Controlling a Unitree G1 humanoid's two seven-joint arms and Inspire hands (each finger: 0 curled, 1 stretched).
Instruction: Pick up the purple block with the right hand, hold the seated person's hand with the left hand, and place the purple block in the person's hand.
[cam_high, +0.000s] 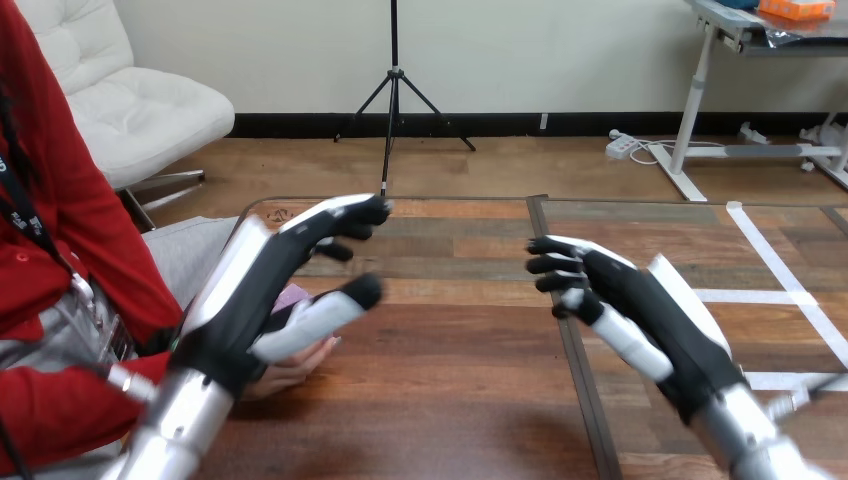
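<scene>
Fingers of my left hand (257, 290) are stretched loose, gripping nothing, just over the person's hand (300, 367). The purple block (292, 296) seems to lie in that palm. My right hand (638, 300), well right of it, is spread and empty. I judge the placing done, with only pulling back left.

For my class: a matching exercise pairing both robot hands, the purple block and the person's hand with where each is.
1 left hand
2 right hand
3 purple block
4 person's hand

A open, over the table's right part
B peeking out by the left hand's thumb
C open, above the person's hand
D under the left hand, at the table's left edge

Pairs: 1-C, 2-A, 3-B, 4-D
</scene>
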